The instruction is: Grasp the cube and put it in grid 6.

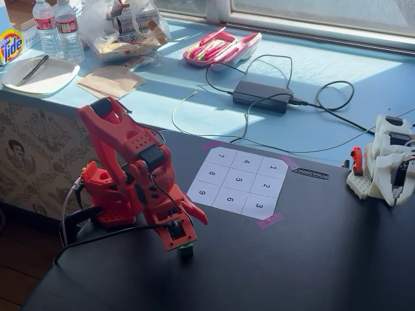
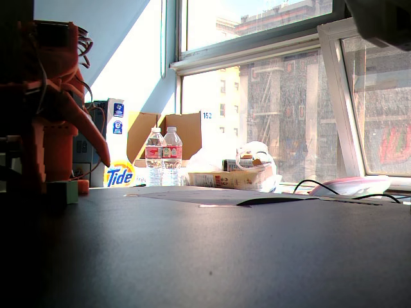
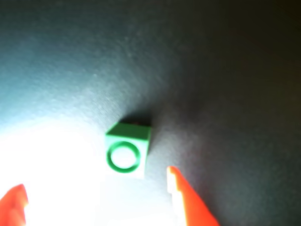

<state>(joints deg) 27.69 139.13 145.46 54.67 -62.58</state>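
The green cube (image 3: 127, 149) with a dark ring on its top face lies on the black table, just ahead of my two red fingertips in the wrist view. It also shows under the gripper in a fixed view (image 1: 187, 249) and at the left of the low fixed view (image 2: 65, 191). My gripper (image 3: 96, 186) is open and empty, jaws spread wide, pointing down just above the cube (image 1: 184, 238). Grid 6 (image 1: 230, 200) is a white square in the bottom row of the numbered paper grid, to the right of and beyond the gripper.
A white and red device (image 1: 386, 162) stands at the table's right edge. A power brick (image 1: 262, 95) with cables, a pink tray (image 1: 220, 46), water bottles (image 1: 58, 27) and a plate (image 1: 40, 74) lie on the blue surface behind.
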